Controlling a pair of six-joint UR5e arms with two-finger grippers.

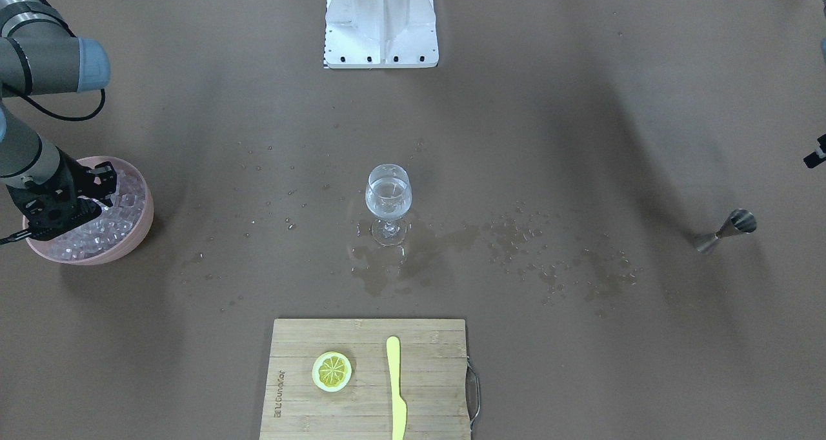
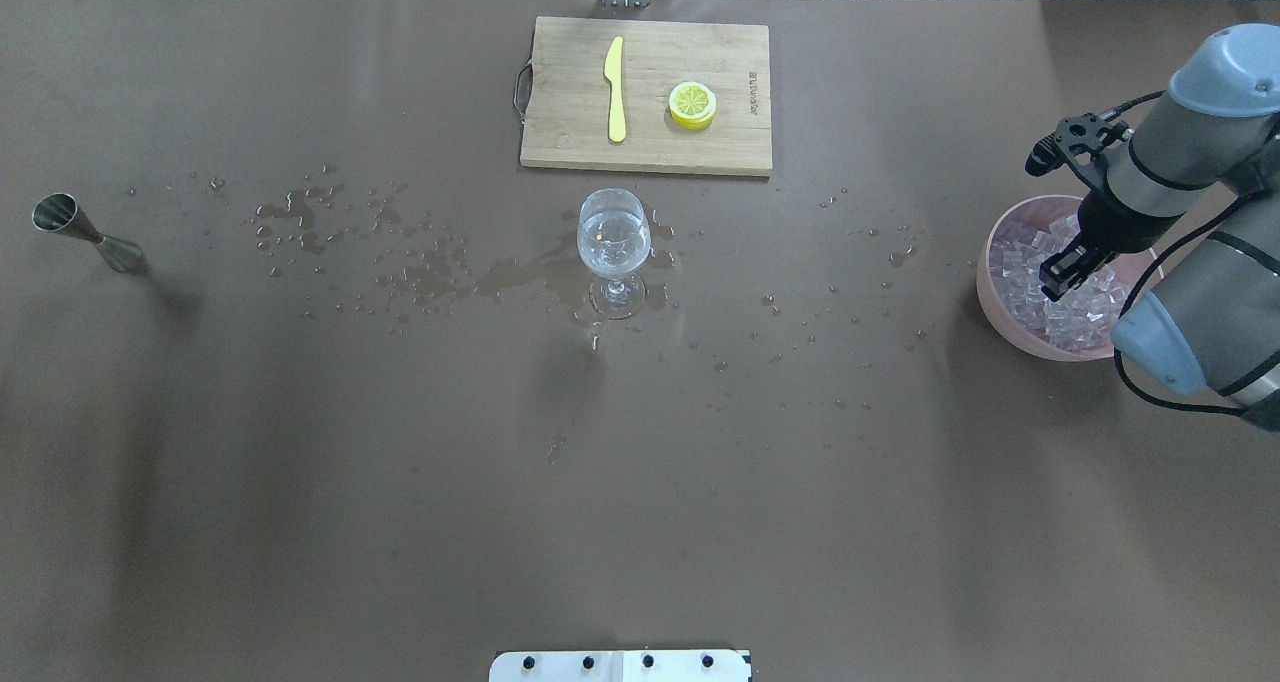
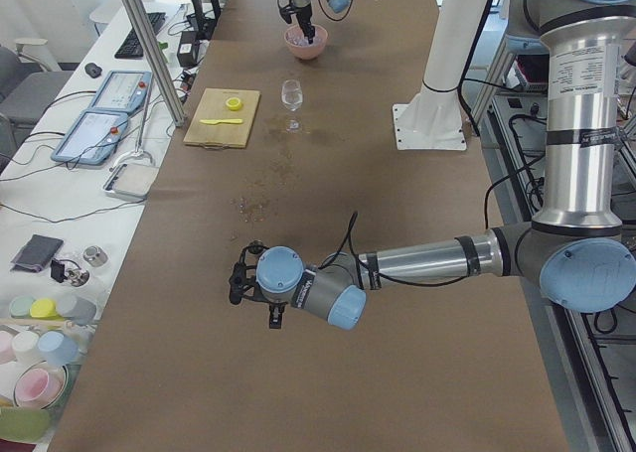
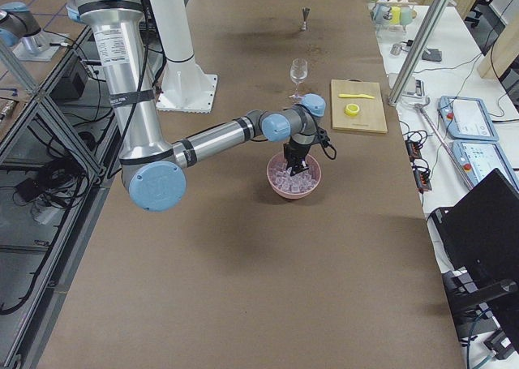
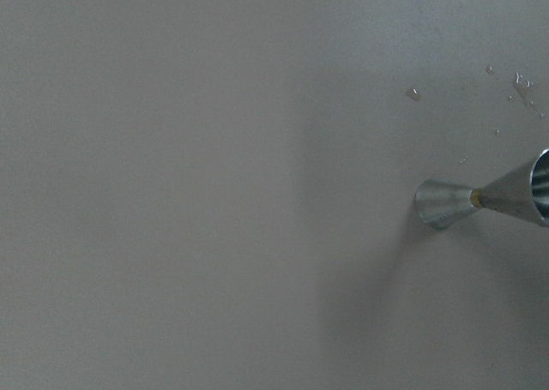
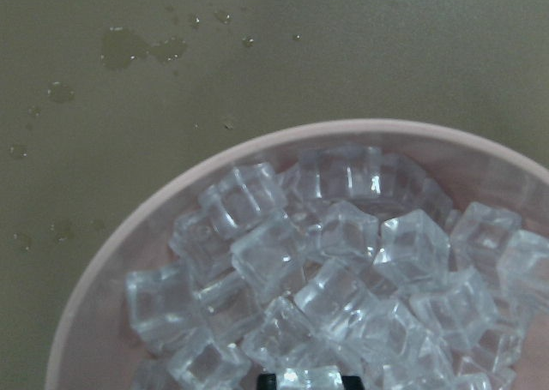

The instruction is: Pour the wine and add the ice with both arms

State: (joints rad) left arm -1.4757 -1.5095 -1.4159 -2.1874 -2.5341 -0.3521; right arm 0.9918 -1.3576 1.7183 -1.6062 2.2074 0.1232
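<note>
Glossy transparent ice cubes [image 6: 343, 236] heap the pink round bowl [image 6: 360, 131], at three o'clock from the clear stemmed wine glass [image 2: 614, 237] seen overhead. Jaws of the right gripper [image 2: 1065, 274] straddle one cube; whether they pinch it I cannot tell, but the left gripper [image 3: 250, 285] stands wide open. Best to close squarely, then lift straight up.

Burnt-in brand mark along one short edge of the cutting board [image 1: 432, 375], letters too small to read. Printed labels on the upright tubes of the left arm [image 3: 581, 94] and right arm [image 4: 122, 53], likewise illegible
</note>
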